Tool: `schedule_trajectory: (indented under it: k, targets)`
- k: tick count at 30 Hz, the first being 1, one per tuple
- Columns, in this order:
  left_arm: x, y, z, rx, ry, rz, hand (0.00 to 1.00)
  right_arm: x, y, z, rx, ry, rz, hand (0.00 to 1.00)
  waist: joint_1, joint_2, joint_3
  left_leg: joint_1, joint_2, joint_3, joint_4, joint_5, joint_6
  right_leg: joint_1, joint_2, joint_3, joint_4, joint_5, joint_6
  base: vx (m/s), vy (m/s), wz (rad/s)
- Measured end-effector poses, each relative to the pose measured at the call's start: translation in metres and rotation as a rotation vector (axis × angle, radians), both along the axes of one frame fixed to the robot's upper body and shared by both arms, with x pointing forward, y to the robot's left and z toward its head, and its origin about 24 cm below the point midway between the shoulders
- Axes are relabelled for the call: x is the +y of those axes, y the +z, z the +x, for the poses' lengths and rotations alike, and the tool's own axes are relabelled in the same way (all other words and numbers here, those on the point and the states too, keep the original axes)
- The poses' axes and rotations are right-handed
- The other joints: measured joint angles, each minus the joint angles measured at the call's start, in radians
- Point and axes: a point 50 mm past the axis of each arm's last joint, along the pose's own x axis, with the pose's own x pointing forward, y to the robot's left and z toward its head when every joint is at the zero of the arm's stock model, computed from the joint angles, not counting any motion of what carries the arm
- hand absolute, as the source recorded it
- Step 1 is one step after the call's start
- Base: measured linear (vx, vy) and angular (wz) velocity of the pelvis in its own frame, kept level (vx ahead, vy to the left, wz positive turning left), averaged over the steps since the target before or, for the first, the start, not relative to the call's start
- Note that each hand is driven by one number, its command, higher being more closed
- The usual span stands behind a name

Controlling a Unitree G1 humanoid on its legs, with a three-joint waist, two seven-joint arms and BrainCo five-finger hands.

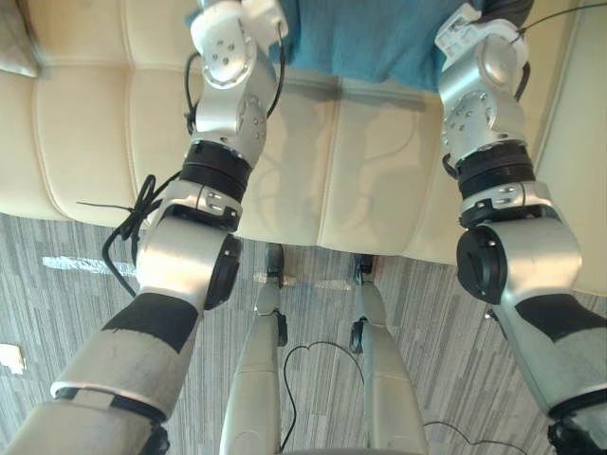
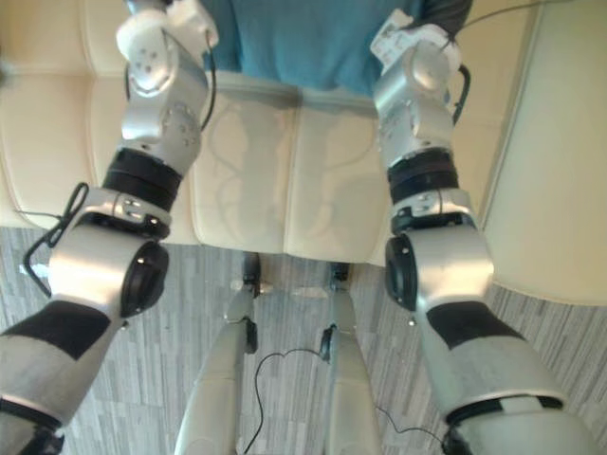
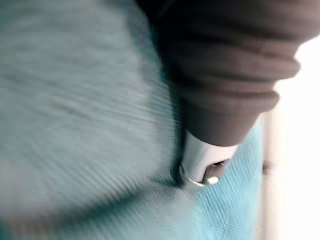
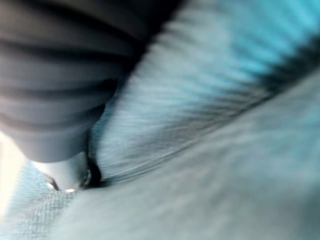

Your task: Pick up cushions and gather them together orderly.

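Teal cushion sits pressed between my left hand and right hand; their grip I cannot tell; cream sofa stretches leftward

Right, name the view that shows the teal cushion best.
The left eye view: the teal cushion sits against the sofa between the arms, its lower edge clear. The right eye view matches. The wrist views show its fabric close against the left hand and right hand.

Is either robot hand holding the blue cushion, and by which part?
Cannot be told: the left robot hand and the right robot hand press against opposite sides of the blue cushion, but any grip is hidden.
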Motion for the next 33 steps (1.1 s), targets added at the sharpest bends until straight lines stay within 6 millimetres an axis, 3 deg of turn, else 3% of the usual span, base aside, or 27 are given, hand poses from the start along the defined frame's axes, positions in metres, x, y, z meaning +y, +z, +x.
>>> schedule_trajectory:
  k: [2, 6, 10, 13, 16, 18, 21, 22, 25, 29, 30, 33]
  targets:
    - [0.003, -0.015, 0.003, 0.024, -0.007, 0.011, 0.00, 0.005, -0.001, 0.001, 0.000, 0.017, -0.033, 0.00, -0.002, 0.000, 0.000, 0.000, 0.001, 0.010, -0.010, 0.000, 0.000, -0.009, 0.000, 0.001, 0.000, 0.000, 0.000, 0.00, 0.020, -0.08]
    - [0.009, -0.022, 0.002, 0.015, 0.000, 0.015, 0.00, 0.002, -0.010, -0.001, -0.030, 0.044, -0.023, 0.00, -0.004, 0.000, 0.000, 0.004, 0.007, 0.024, -0.014, 0.000, 0.000, -0.010, 0.004, 0.005, 0.000, 0.000, 0.000, -0.01, 0.014, -0.06]
    - [0.025, -0.036, 0.003, 0.030, 0.018, 0.047, 0.00, -0.009, -0.032, -0.002, -0.032, 0.046, 0.020, 0.00, -0.008, 0.000, 0.000, 0.030, 0.012, 0.030, -0.022, 0.001, -0.002, 0.008, 0.008, 0.008, 0.000, 0.000, 0.000, -0.02, 0.008, -0.05]
    - [0.043, -0.063, 0.004, 0.081, 0.044, 0.002, 0.00, -0.033, -0.058, -0.009, -0.040, 0.007, 0.096, 0.00, -0.014, -0.001, 0.000, 0.092, 0.016, 0.044, -0.038, 0.003, -0.005, 0.054, 0.011, 0.013, 0.007, -0.001, 0.000, -0.03, 0.013, -0.11]
    - [0.068, -0.076, -0.001, 0.078, 0.077, -0.021, 0.00, -0.061, -0.062, -0.026, -0.126, -0.065, 0.134, 0.00, -0.031, -0.002, 0.000, 0.123, 0.025, 0.049, -0.038, 0.003, -0.005, 0.060, 0.019, 0.019, 0.050, -0.004, 0.004, -0.03, 0.012, -0.15]
    - [0.084, -0.083, -0.006, 0.070, 0.100, -0.030, 0.00, -0.084, -0.067, -0.041, -0.171, -0.135, 0.102, 0.00, -0.038, -0.002, 0.000, 0.142, 0.027, 0.050, -0.035, 0.003, -0.005, 0.082, 0.020, 0.023, 0.057, -0.012, 0.014, 0.00, 0.000, 0.00]
    - [0.107, -0.109, -0.020, 0.077, 0.143, -0.025, 0.00, -0.113, -0.090, -0.070, -0.199, -0.251, 0.015, 0.00, -0.040, -0.004, -0.001, 0.204, 0.036, 0.050, -0.021, -0.009, -0.005, 0.154, 0.027, 0.029, 0.057, -0.039, 0.029, -0.03, -0.035, 0.01]
    - [0.111, -0.117, -0.024, 0.083, 0.153, -0.018, 0.00, -0.119, -0.098, -0.081, -0.201, -0.287, -0.019, 0.00, -0.042, -0.008, -0.003, 0.220, 0.037, 0.050, -0.004, -0.024, -0.007, 0.180, 0.026, 0.029, 0.059, -0.074, 0.013, -0.01, -0.061, 0.04]
    - [0.117, -0.151, -0.045, 0.105, 0.177, 0.026, 0.00, -0.125, -0.133, -0.107, -0.155, -0.343, -0.125, 0.00, -0.038, -0.013, -0.007, 0.273, 0.057, 0.048, 0.024, -0.048, -0.008, 0.237, 0.044, 0.021, 0.086, -0.113, -0.003, 0.01, -0.080, -0.01]
    - [0.097, -0.234, -0.074, 0.310, 0.102, 0.067, 0.00, -0.102, -0.213, -0.129, 0.083, -0.284, -0.225, 0.00, -0.037, -0.033, -0.031, 0.374, 0.067, 0.046, 0.009, -0.053, -0.017, 0.322, 0.053, 0.005, 0.109, -0.145, -0.018, 0.04, -0.061, 0.03]
    - [0.085, -0.267, -0.088, 0.410, 0.063, 0.072, 0.00, -0.090, -0.245, -0.140, 0.198, -0.238, -0.255, 0.00, -0.037, -0.037, -0.050, 0.409, 0.067, 0.047, 0.002, -0.055, -0.015, 0.350, 0.052, 0.001, 0.123, -0.154, -0.024, 0.07, -0.044, 0.08]
    - [0.064, -0.332, -0.128, 0.633, -0.013, 0.116, 0.00, -0.070, -0.309, -0.171, 0.445, -0.168, -0.279, 0.00, -0.028, -0.037, -0.084, 0.505, 0.068, 0.050, 0.001, -0.080, -0.013, 0.432, 0.050, -0.004, 0.156, -0.200, -0.026, 0.09, -0.015, 0.05]
